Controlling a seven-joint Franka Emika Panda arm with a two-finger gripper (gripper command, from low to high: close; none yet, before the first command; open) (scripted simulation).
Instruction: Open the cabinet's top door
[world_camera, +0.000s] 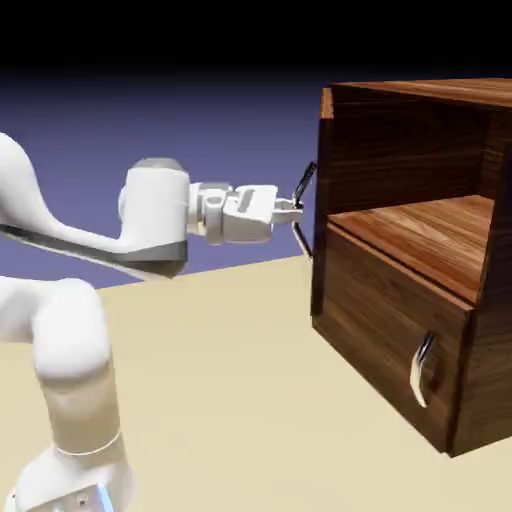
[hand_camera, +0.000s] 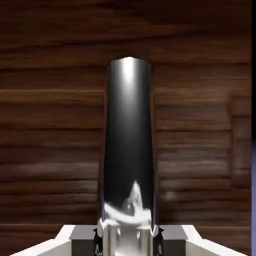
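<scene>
Both pincer (world_camera: 297, 208) fingers clamp the top door (world_camera: 320, 200) handle (hand_camera: 129, 145); door still closed

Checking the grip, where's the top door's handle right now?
In the exterior view the handle sits at the cabinet's left edge, in the pincer.

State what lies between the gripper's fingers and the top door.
Only the door's handle: in the hand view it fills the gap at the gripper, with the top door right behind. Nothing else intervenes.
</scene>
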